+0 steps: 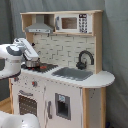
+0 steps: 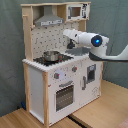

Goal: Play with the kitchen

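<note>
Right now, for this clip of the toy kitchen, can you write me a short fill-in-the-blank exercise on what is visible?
1. The small metal pot sits on the ___.
2. The curved black faucet stands behind the ___.
3. The grey hood hangs above the ___.
4. The toy microwave sits on the ___ shelf of the white and light-wood toy kitchen.

Missing words: stove; sink; stove; top
</note>
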